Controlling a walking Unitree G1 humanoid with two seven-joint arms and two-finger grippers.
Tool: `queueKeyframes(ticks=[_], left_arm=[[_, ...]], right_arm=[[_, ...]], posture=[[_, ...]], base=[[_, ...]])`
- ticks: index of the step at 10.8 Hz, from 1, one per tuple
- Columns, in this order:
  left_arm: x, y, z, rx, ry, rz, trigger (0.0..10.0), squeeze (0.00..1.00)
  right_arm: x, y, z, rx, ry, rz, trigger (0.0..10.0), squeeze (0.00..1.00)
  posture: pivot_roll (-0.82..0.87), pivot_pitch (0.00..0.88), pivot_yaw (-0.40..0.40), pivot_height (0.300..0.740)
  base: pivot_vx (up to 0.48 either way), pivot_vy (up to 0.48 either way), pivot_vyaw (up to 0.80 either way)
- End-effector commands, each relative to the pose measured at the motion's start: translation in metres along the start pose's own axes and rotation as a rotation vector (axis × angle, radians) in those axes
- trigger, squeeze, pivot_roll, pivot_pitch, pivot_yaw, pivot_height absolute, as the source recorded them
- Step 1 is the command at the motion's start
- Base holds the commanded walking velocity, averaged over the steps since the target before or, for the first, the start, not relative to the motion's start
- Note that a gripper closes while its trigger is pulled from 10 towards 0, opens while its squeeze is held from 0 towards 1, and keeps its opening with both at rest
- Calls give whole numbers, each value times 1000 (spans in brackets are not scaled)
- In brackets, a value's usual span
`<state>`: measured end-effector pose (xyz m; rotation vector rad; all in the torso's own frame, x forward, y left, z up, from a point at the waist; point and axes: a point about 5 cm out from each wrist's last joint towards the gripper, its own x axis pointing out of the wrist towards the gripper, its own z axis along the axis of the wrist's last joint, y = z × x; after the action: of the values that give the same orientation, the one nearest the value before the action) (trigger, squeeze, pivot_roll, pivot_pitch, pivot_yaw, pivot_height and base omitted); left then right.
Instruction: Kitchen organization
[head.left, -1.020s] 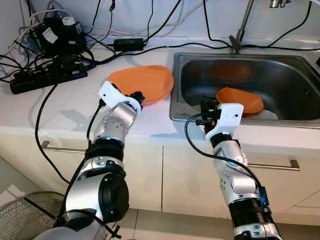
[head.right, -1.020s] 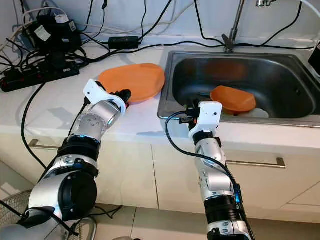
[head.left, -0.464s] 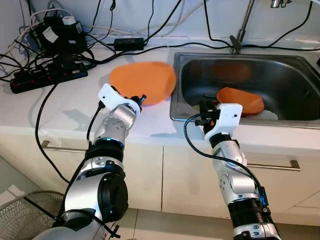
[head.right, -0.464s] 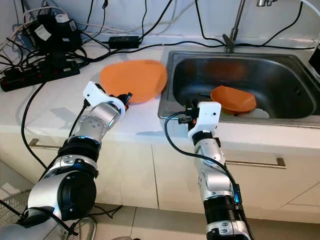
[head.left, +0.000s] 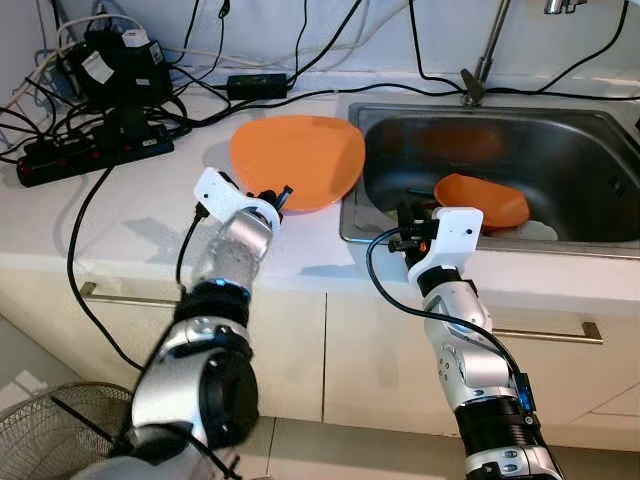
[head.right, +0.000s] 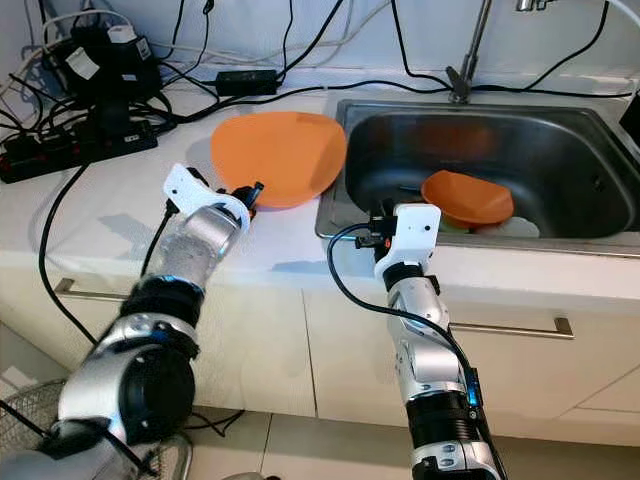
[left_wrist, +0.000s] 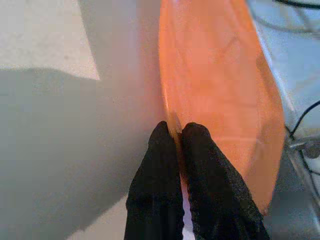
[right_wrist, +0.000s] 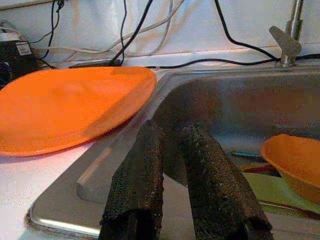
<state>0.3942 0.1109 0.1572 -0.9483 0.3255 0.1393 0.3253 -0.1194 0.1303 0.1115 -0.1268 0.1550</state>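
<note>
Orange plastic catches your eye first: the wide, shallow orange plate (head.left: 297, 162) sits raised at the sink's countertop edge, its far rim jutting over the lip of the stainless steel sink (head.left: 352, 215). Your left gripper (left_wrist: 179, 131) has its two black fingers pinched narrow on the plate's near rim, holding it up off the white countertop (head.left: 130, 215) beside the sink. Your right gripper (right_wrist: 172, 140) hovers at the sink's front corner with its fingers drawn nearly together around nothing, pointing toward the basin.

Inside the sink, a smaller orange bowl (head.left: 480, 200) lies tilted on its side, resting on a pale plate (head.left: 535, 230) on the basin floor; some utensils lie beside it, too small to tell apart. Behind the sink rises a metal faucet stem (head.left: 484, 55). Away from the sink, past the plate, a black power strip (head.left: 90, 155) and a black charger box (head.left: 120, 65) crowd the counter's back corner, and black cables (head.left: 300, 95) trail from them along the wall behind the sink. Below the sink run white cabinet fronts with a long metal handle (head.left: 545, 332).
</note>
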Motion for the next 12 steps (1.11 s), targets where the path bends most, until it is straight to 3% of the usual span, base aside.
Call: queueKeyframes(ticks=[1,2,3,4,5,6,12], left_arm=[[0,17,-19,5,68,55,0,0],[-3,6,-11,-88,-2,-68,0,0],[-5,-1,-13,-104,-1,-134,0,0],[-8,-4,-15,-126,-5,-169,4078,0],[-9,-4,-17,-137,-10,-184,10000,0],[-11,-3,-20,-196,-12,-208,10000,0],[-17,-4,-19,-354,-5,-237,10000,0]], right_arm=[[-2,1,-1,4,9,8,10000,0],[-1,1,-2,4,10,9,10000,0],[0,2,-2,4,10,11,10000,0],[0,2,-1,4,9,12,10000,0],[0,2,-1,3,9,14,10000,0],[1,2,-1,4,7,14,10000,0],[3,3,-1,7,7,9,10000,0]], posture=[[26,0,47,740],[30,0,44,740],[31,0,44,740],[31,0,44,740],[30,0,44,740],[30,0,44,740],[41,0,40,740]], base=[[0,0,0],[0,0,0],[0,0,0],[0,0,0],[0,0,0],[0,0,0],[0,0,0]])
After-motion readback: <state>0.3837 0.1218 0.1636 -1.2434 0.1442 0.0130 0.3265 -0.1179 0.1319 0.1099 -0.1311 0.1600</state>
